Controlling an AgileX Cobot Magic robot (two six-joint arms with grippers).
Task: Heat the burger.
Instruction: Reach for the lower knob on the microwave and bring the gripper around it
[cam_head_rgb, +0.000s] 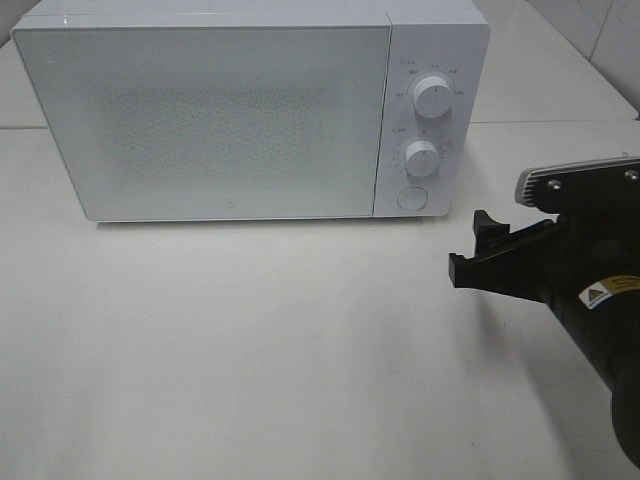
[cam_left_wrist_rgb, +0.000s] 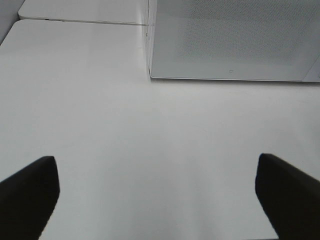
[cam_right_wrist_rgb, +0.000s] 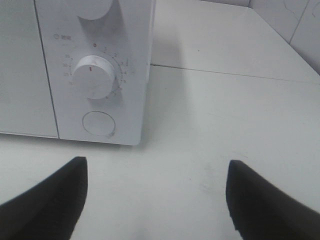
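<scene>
White counter (cam_head_rgb: 250, 350) runs edge to edge in the exterior high view, pale and matte. Sitting directly on it, across the upper left and centre of the frame, is a white microwave (cam_head_rgb: 220, 110). Its door is shut and its base is flat on the surface, with a thin shadow along its front foot. On its right-hand panel an upper dial (cam_head_rgb: 433, 97) sits over a lower dial (cam_head_rgb: 422, 158), with a round button (cam_head_rgb: 411, 198) beneath. A seam (cam_head_rgb: 560, 122) crosses the counter at upper right.

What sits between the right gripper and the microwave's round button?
Nothing: only bare white table separates the open right gripper from the round button on the microwave. The right wrist view shows it best; the exterior high view agrees.
</scene>
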